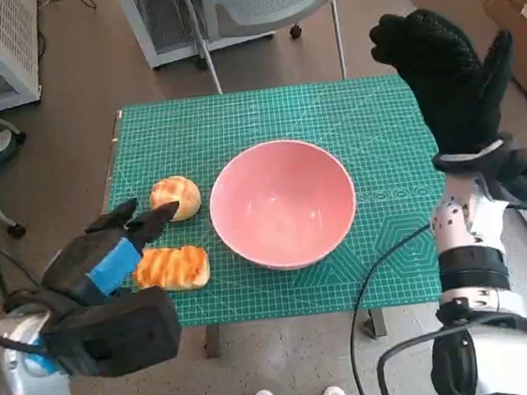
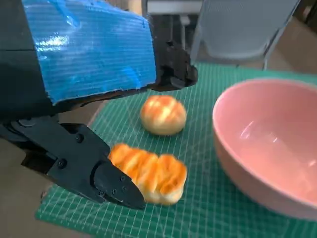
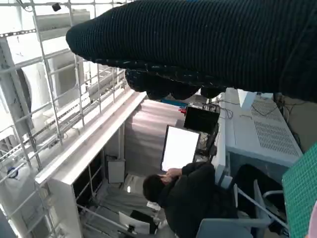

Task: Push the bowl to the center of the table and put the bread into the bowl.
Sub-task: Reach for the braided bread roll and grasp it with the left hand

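- The table (image 1: 383,119), under a green cutting mat, carries everything the task needs; the pink bowl (image 1: 283,202) already sits about at its middle, so the pushing step looks done or close to it.
- That bowl lies between the two hands, just beyond the left hand's fingertips and well clear of the right hand, and nothing is in it, so the bread step is all still to do.
- The right hand (image 1: 448,70) is raised above the table's far right corner with its gloved fingers spread, holding nothing.
- The left hand (image 1: 110,261) hovers at the near left edge, fingers apart and empty.
- The ridged loaf (image 2: 151,171) lies directly under that hand's fingers, seemingly untouched, and looks the likelier first pick.
- The round bun (image 2: 163,115) sits just past the fingertips, beside the bowl.
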